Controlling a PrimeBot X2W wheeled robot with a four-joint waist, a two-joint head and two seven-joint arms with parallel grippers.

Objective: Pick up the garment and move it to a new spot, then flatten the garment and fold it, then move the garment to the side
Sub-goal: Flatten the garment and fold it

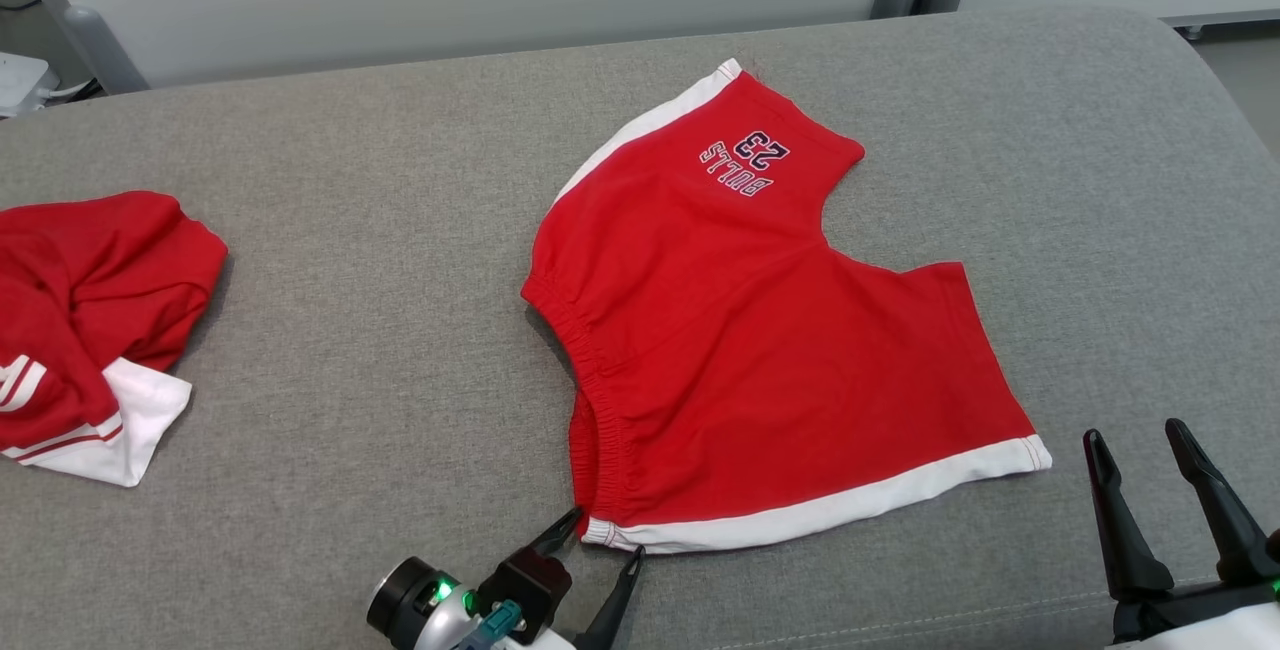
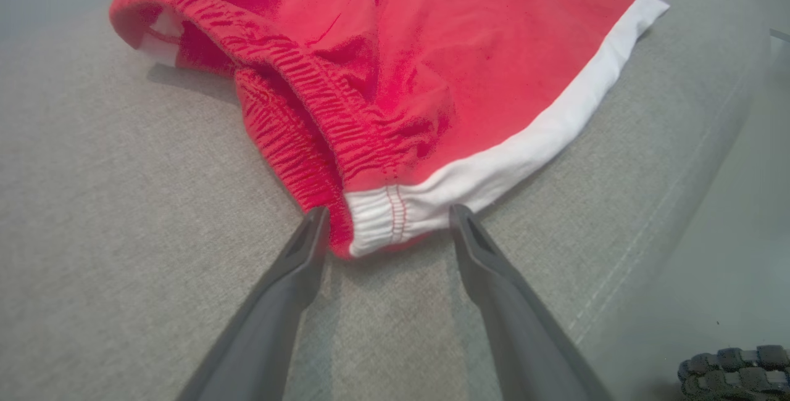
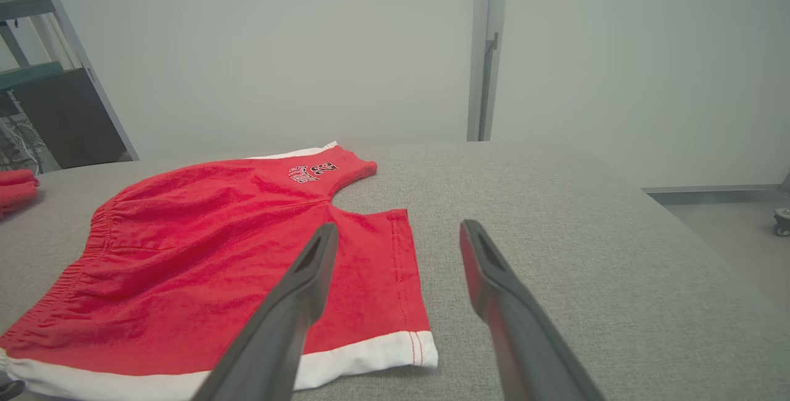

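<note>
- Red fabric shorts (image 1: 760, 330) with white side stripes and a "BULLS 23" print lie flat in the middle of a grey woven surface (image 1: 380, 210).
- My left gripper (image 1: 605, 535), at 6 o'clock in the head view, is spread wide. Its dark fingers (image 2: 290, 277) straddle the waistband corner of the shorts at the white stripe.
- My right gripper (image 1: 1134, 432), at 4 o'clock, is spread wide, holds nothing and sits near the leg hem.
- A crumpled red and white garment (image 1: 90, 310) lies at 9 o'clock, well apart.
</note>
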